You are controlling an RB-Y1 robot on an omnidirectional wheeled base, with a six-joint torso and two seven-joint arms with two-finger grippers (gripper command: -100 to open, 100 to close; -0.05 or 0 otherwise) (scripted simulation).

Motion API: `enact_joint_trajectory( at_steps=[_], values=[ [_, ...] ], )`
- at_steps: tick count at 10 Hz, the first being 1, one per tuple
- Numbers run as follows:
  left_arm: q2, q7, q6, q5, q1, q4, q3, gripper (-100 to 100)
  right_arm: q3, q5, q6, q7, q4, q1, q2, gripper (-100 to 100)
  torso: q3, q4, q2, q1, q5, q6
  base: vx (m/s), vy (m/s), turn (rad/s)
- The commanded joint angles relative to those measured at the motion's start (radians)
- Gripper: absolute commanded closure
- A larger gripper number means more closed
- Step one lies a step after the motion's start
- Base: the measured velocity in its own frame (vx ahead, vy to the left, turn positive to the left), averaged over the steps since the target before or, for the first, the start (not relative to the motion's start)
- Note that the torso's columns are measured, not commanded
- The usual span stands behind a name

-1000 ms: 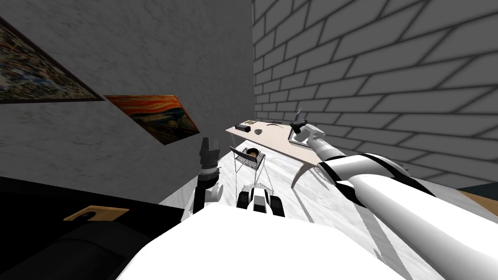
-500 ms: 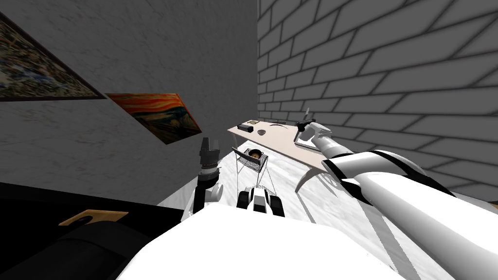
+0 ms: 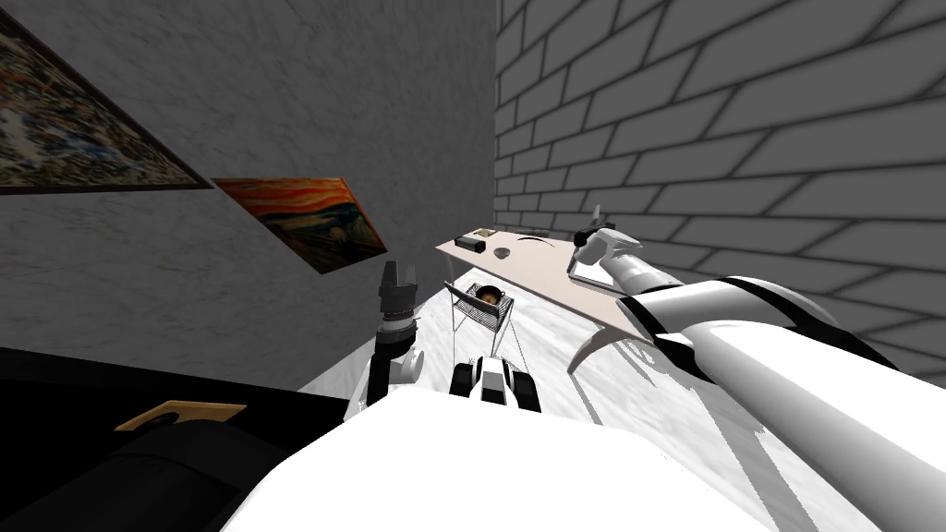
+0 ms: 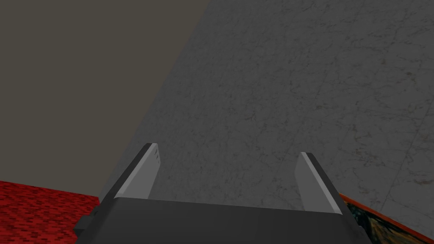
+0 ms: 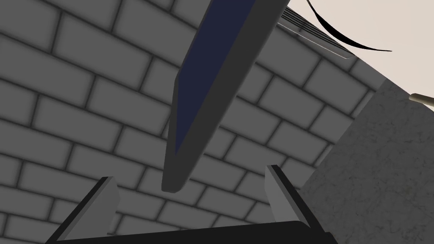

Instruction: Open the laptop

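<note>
The laptop (image 5: 220, 76) sits at the table's (image 3: 527, 263) near end by the brick wall (image 5: 63, 106), lid tilted up. The right gripper (image 5: 190, 173) has its fingers spread wide, with the lid's corner edge between them and gaps on both sides. The left gripper (image 4: 228, 150) is spread too, well clear of the table.

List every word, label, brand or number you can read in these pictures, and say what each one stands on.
No text can be read anywhere.
Laptop: grey lid edge and plain dark blue screen, no brand visible.
Orange painting and second painting: colours only, no lettering.
Dark block on the table: too small to tell any label.
</note>
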Motion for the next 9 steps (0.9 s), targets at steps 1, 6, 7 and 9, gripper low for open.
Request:
enact_joint_trajectory(
  at_steps=[1, 6, 7, 9],
  values=[
    [0.000, 0.000, 0.000, 0.000, 0.000, 0.000, 0.000, 0, 0.007, 0.010, 0.019, 0.013, 0.046, -0.017, -0.018, -100, -0.001, -0.001, -0.002, 0.000, 0.000, 0.000, 0.065, 0.026, 0.028],
    [0.000, 0.000, 0.000, 0.000, 0.000, 0.000, 0.000, 0, 0.016, 0.015, 0.043, 0.032, 0.094, -0.038, -0.043, -100, -0.001, 0.000, -0.001, 0.001, 0.000, 0.000, 0.041, 0.021, 0.030],
    [0.000, 0.000, 0.000, 0.000, 0.000, 0.000, 0.000, 0, 0.012, 0.008, 0.040, 0.032, 0.080, -0.029, -0.044, -100, -0.001, -0.001, -0.001, 0.000, 0.000, 0.000, 0.020, 0.012, -0.003],
    [0.000, 0.000, 0.000, 0.000, 0.000, 0.000, 0.000, 0, -0.066, -0.078, 0.075, 0.119, -0.016, 0.055, -0.053, -100, -0.003, -0.001, -0.005, -0.001, -0.001, 0.002, 0.171, 0.025, -0.153]
  ],
)
